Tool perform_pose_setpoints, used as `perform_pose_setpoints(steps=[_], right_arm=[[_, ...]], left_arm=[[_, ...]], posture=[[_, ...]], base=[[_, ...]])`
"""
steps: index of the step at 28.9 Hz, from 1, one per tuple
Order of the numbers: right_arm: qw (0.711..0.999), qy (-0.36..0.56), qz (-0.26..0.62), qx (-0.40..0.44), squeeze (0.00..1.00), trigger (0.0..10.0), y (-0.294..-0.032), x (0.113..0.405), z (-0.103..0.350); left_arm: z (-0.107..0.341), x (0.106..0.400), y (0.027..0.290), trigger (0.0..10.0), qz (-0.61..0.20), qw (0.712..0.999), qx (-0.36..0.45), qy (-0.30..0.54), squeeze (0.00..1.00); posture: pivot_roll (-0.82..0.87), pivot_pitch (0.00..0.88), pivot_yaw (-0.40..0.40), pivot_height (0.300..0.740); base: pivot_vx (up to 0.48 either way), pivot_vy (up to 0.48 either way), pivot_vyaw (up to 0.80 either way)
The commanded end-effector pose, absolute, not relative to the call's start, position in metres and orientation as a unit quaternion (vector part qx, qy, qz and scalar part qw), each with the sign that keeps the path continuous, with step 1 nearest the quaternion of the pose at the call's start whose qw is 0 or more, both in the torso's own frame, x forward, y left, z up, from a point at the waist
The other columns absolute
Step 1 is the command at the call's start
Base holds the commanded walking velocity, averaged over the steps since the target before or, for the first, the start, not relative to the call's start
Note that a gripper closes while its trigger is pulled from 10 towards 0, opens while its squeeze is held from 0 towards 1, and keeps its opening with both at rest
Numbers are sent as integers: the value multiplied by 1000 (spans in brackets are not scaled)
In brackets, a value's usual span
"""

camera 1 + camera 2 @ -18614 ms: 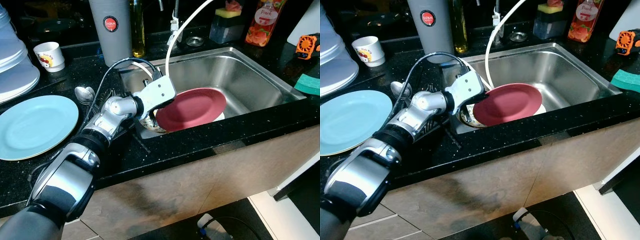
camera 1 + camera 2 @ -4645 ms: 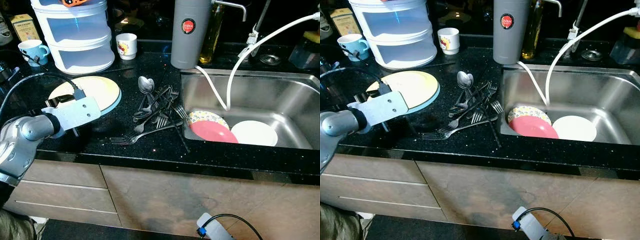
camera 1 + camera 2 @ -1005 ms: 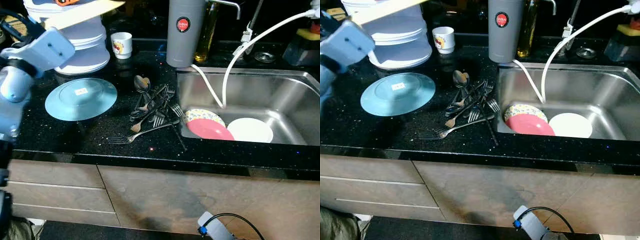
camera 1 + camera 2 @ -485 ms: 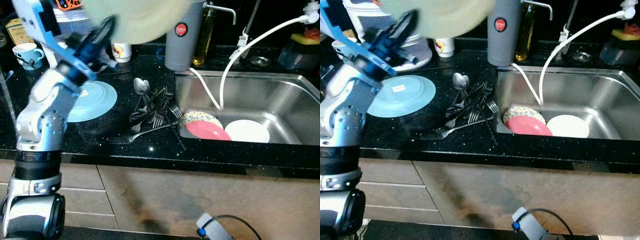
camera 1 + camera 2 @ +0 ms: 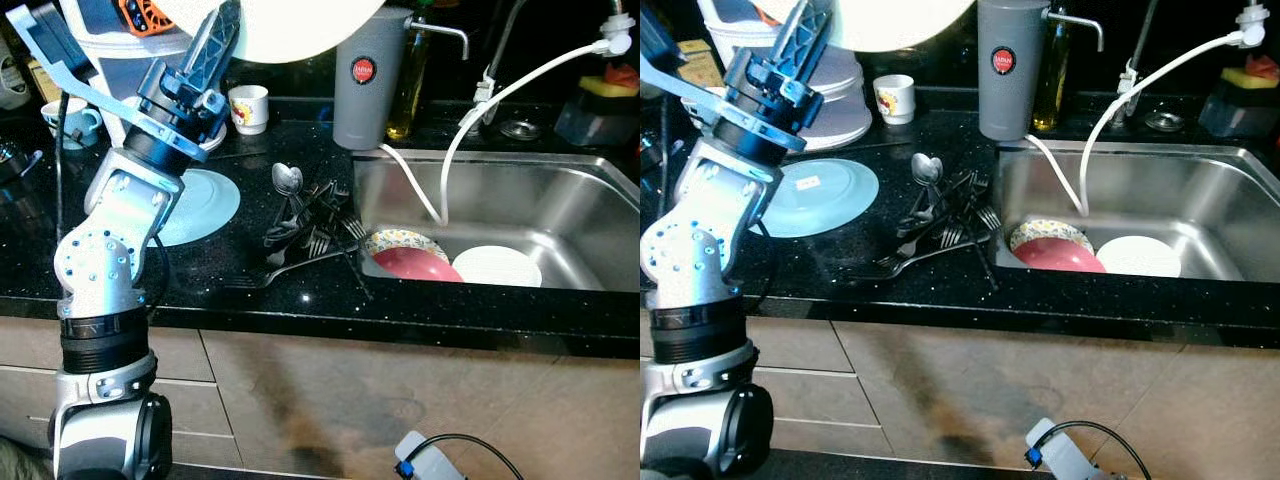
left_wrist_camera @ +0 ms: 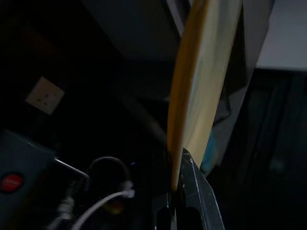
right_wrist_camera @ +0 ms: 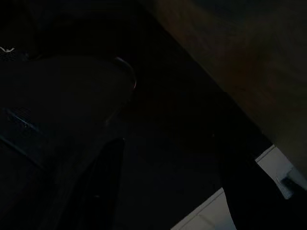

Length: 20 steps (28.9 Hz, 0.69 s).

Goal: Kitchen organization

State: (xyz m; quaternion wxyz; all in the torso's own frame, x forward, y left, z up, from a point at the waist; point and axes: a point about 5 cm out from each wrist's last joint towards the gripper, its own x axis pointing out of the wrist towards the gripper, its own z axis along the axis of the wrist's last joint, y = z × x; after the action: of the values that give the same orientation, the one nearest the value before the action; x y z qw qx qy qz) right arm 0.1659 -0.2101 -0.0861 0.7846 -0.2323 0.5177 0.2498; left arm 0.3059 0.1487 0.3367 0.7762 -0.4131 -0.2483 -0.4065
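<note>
One left tool (image 5: 222, 20) is raised high, clamping the rim of a cream plate (image 5: 300, 25); below it a blue plate (image 5: 205, 205) lies on the black worktop (image 5: 150, 290); beyond, cutlery (image 5: 310, 225), then the sink (image 5: 560, 200).

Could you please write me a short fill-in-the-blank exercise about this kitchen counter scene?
1. The left gripper holds a pale yellow plate raised ____ the black counter.
2. The light blue plate lies flat on the ____.
3. The pink plate sits inside the steel ____.
4. The pile of metal forks and spoons lies between the light blue plate and the ____.

Missing words: above; counter; sink; sink
</note>
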Motion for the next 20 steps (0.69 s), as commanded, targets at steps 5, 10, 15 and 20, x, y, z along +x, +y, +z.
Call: perform_pose_setpoints(steps=[5,10,15,20], right_arm=[[779,527,247,-233,0,10000,-212,163,-87],[778,528,247,-235,0,10000,-213,163,-87],[778,528,245,-235,0,10000,-213,163,-87],[779,527,245,-237,0,10000,-213,163,-87]], left_arm=[[310,323,148,10000,-388,783,-457,-166,0],[293,340,145,10000,-346,830,-422,-116,0],[283,350,138,10000,-317,885,-335,-67,0],[281,354,130,10000,-304,928,-211,-44,0]], posture=[[13,0,12,740],[17,0,14,740],[13,0,17,740],[16,0,20,740]], base=[[0,0,-763],[0,0,-763],[0,0,-763],[0,0,-763]])
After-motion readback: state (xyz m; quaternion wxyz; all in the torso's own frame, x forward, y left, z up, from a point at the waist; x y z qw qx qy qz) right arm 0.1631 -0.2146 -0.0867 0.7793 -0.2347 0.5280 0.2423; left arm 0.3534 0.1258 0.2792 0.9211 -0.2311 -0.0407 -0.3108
